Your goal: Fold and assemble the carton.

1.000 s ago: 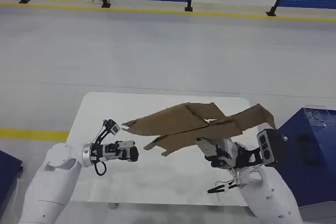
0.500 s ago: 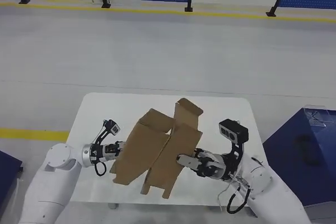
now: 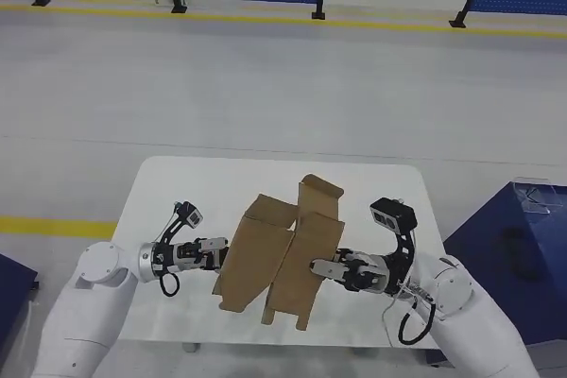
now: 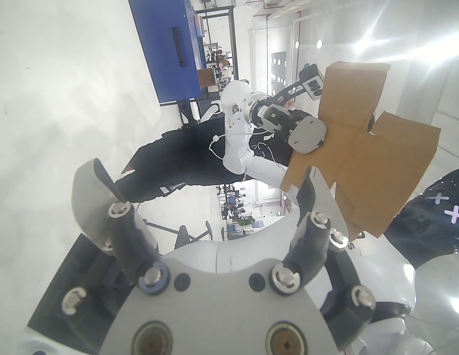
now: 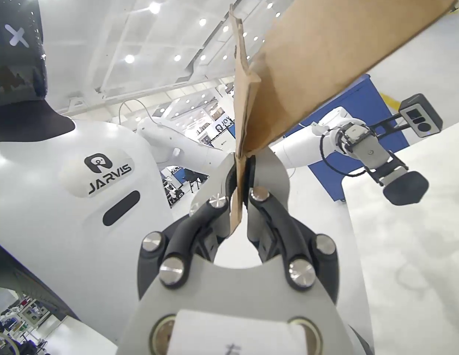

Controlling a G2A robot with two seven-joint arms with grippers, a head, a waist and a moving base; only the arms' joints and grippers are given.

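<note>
A flattened brown carton hangs tilted above the white table, its loose flaps pointing to the far and near sides. My right gripper is shut on its right edge; in the right wrist view the two fingers pinch the cardboard at the gripper. My left gripper is held well above the table just left of the carton, open with nothing between its fingers. From the left wrist view the carton is a short way ahead, apart from the fingers.
A blue cabinet stands off the table's right side, and a blue object sits at the left edge of the view. Bare table surface lies to the far left and far right of the carton.
The right arm turned its wrist and swung the carton from a wide flat spread to a narrower tilted pose, then shifted it slightly right. The left arm stayed put.
</note>
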